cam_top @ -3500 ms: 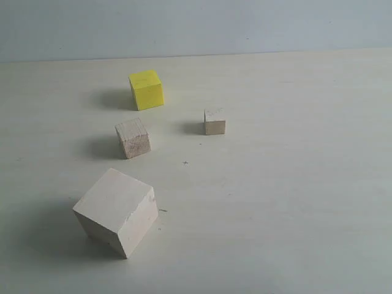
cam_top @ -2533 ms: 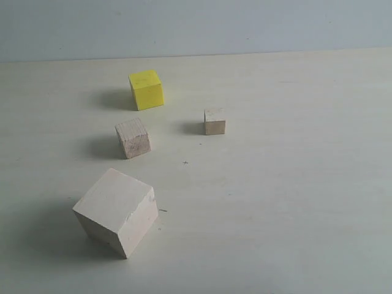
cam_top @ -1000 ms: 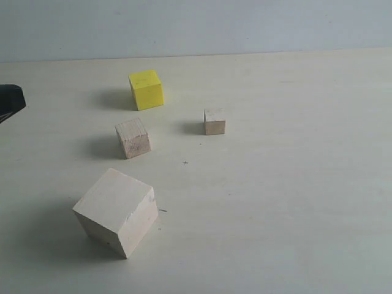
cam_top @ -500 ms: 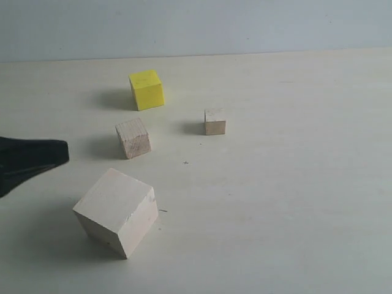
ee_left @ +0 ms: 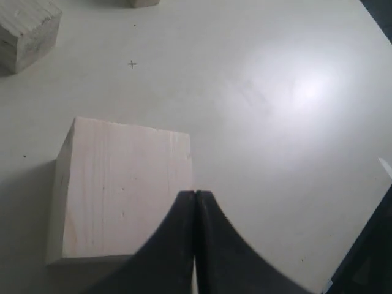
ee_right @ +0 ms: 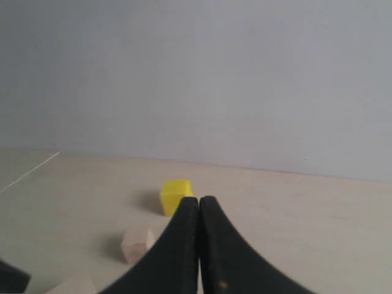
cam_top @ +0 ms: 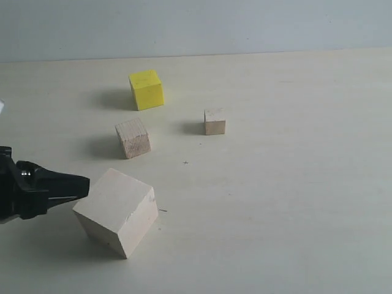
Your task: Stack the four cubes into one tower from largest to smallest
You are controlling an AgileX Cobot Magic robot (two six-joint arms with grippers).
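Observation:
Four cubes lie apart on the table. The large pale wood cube (cam_top: 118, 210) (ee_left: 122, 187) sits nearest the front left, turned at an angle. Behind it is the smaller bare wood cube (cam_top: 133, 138) (ee_right: 135, 244), then the bright yellow cube (cam_top: 146, 89) (ee_right: 176, 196) farthest back. The smallest bare wood cube (cam_top: 214, 121) stands to the right of those. My left gripper (cam_top: 86, 182) (ee_left: 195, 193) is shut and empty, its tip just left of and above the large cube. My right gripper (ee_right: 199, 199) is shut and empty, out of the exterior view.
The pale table (cam_top: 288, 184) runs back to a plain grey wall (cam_top: 245, 24). A small cross mark (cam_top: 185, 163) is on the tabletop between the cubes.
My left gripper has come in from the left edge and moved right and toward the front, up to the large pale wood cube. The cubes have not moved.

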